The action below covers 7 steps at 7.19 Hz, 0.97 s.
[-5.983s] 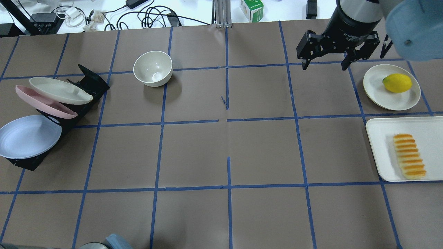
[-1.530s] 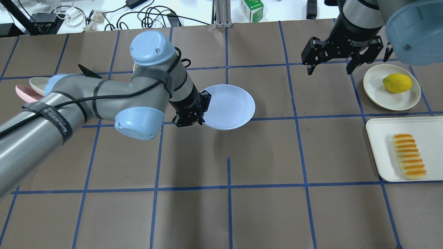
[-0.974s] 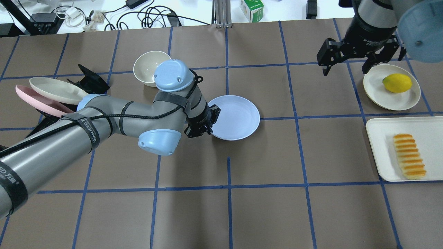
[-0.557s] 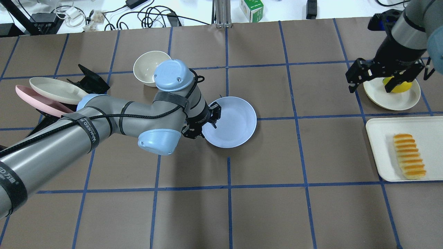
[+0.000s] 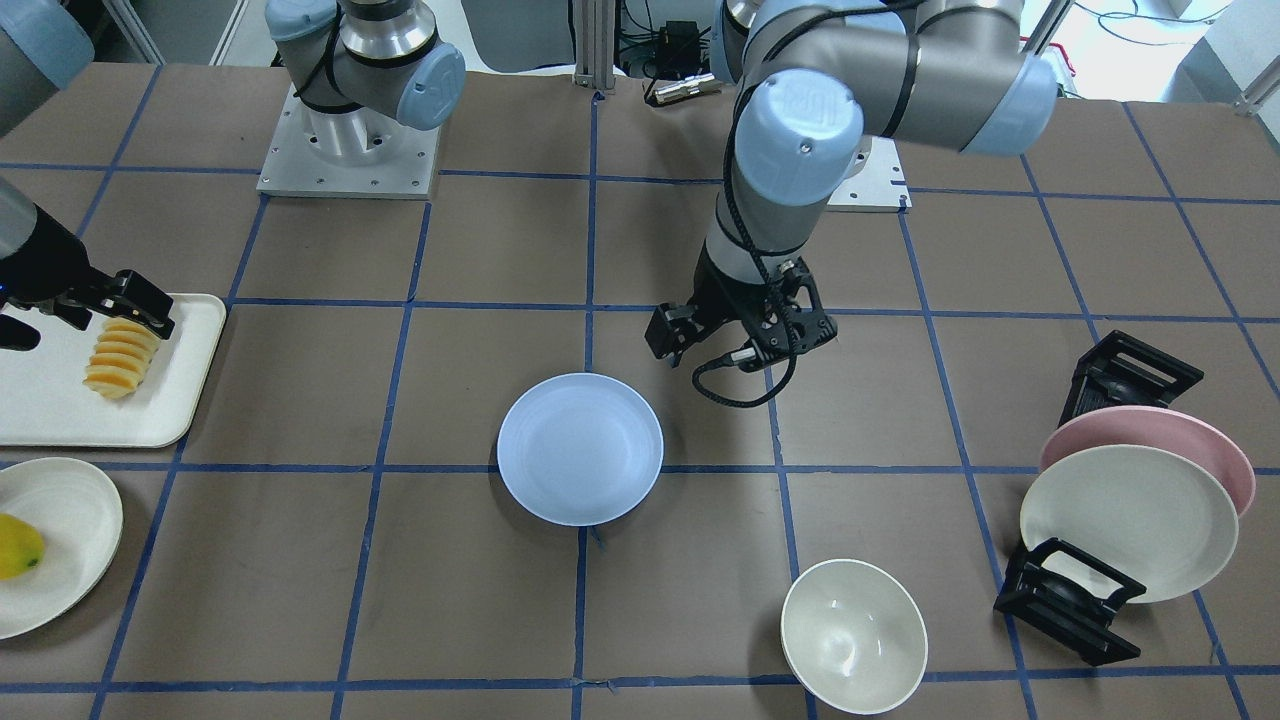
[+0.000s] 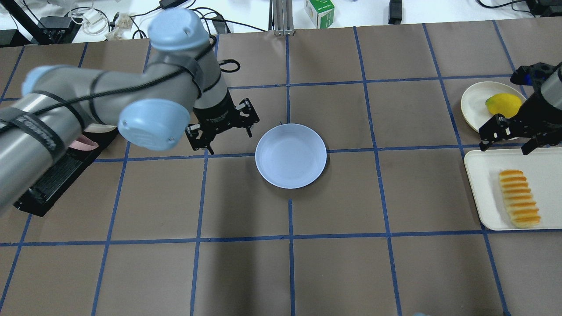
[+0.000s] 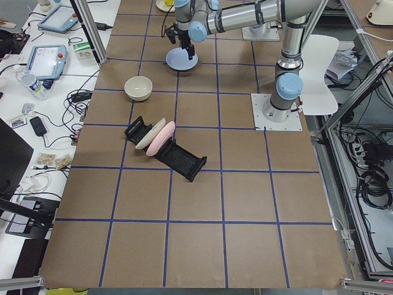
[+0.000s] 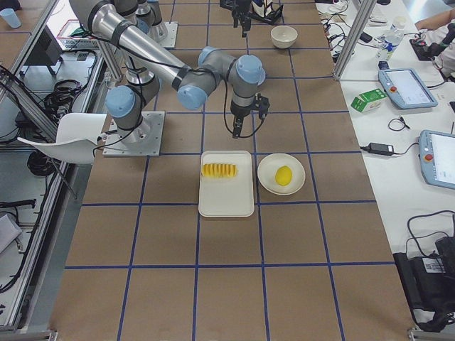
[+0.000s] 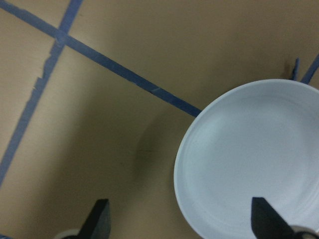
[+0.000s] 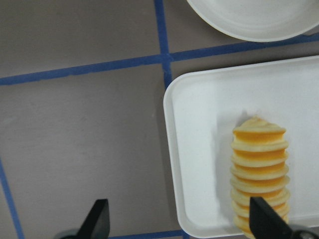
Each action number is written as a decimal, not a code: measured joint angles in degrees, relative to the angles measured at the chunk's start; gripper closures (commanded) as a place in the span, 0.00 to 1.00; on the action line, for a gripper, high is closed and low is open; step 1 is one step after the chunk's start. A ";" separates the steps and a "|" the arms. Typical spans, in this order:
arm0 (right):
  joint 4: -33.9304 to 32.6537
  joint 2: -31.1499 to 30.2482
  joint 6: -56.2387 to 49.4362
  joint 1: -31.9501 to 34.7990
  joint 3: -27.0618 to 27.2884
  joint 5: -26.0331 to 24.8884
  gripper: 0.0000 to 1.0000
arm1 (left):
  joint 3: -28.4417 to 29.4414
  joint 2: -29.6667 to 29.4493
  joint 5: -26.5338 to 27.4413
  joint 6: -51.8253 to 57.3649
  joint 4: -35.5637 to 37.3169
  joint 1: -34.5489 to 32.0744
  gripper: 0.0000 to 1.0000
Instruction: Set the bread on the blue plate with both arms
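1. The blue plate [image 6: 290, 156] lies flat and empty at the middle of the table. I judge that setting it out is finished and fetching the bread is the step in hand.
2. The left gripper [image 6: 228, 139] is spread wide and carries nothing. It hovers high above the table beside the plate, on the side toward the table's left end, and does not touch it.
3. The bread [image 6: 519, 198] lies on a white tray [image 6: 480, 193] on the right part of the table. Its length runs from the far edge toward the robot's edge.
4. The right gripper [image 6: 505, 148] is empty, fingers apart, above the tray's far inner corner and clear of the loaf.
5. In the right wrist view the loaf sits off-centre, under one finger. The next move likely calls for a shift toward the right end, a descent, and a gentle close across the loaf's narrow width.
6. A lemon [image 6: 503, 105] on a cream plate [image 6: 476, 107] sits just beyond the tray toward the far edge, so there is little slack there.
7. Bare table lies between the tray and the blue plate.
8. The left arm crowds the plate's left side. A rack [image 5: 1090, 600] of plates and a bowl [image 5: 853, 635] stand on the left part of the table.
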 measured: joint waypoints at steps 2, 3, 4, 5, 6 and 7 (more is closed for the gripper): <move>-11.78 2.89 -5.60 -5.77 7.74 -0.04 0.00 | 7.36 4.29 1.20 13.26 -14.72 3.07 0.00; -15.05 4.22 -7.85 -6.92 9.38 -0.56 0.00 | 8.63 5.24 1.36 18.09 -15.52 5.08 0.00; -17.22 5.81 -9.25 -7.44 10.04 -1.20 0.00 | 9.33 5.98 1.42 20.84 -15.11 7.01 0.00; -19.40 7.63 -10.18 -7.66 10.18 -1.89 0.00 | 9.66 6.63 1.48 21.93 -14.86 8.02 0.00; -20.97 8.88 -11.02 -7.80 10.18 -3.13 0.00 | 9.75 7.08 1.56 22.34 -14.72 8.53 0.00; -21.61 9.40 -11.69 -7.85 10.16 -4.77 0.00 | 9.61 7.42 1.65 22.50 -14.68 8.72 0.00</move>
